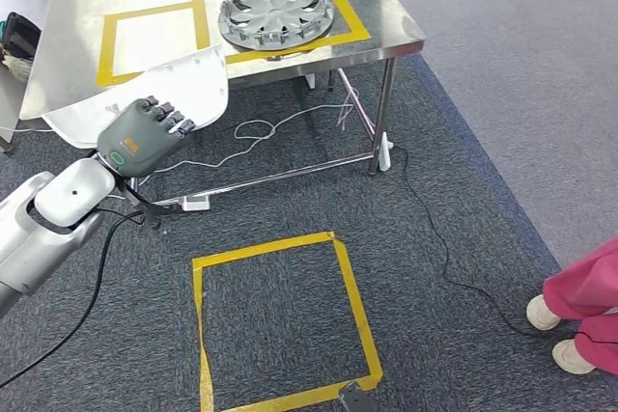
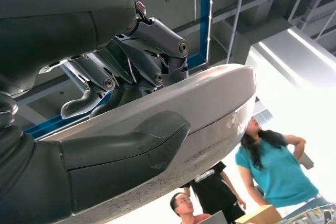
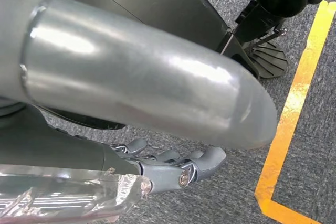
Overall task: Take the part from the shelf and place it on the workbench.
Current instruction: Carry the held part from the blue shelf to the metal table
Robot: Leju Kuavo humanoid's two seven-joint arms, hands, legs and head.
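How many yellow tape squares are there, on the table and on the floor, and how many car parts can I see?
Yellow tape squares on the steel table: 2
Yellow tape squares on the grey carpet: 1
Silver round wheel covers: 1
White curved panels held by the left hand: 1
Total: 5

Left hand (image 1: pixel 142 132) raised, fingers clamped — right hand (image 3: pixel 174 169) hanging, fingers straight.

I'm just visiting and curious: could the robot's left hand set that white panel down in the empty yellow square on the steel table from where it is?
Probably yes. The left hand holds the white panel right at the steel table edge, beside the empty yellow square; nothing lies between. The hubcap sits in the neighbouring square.
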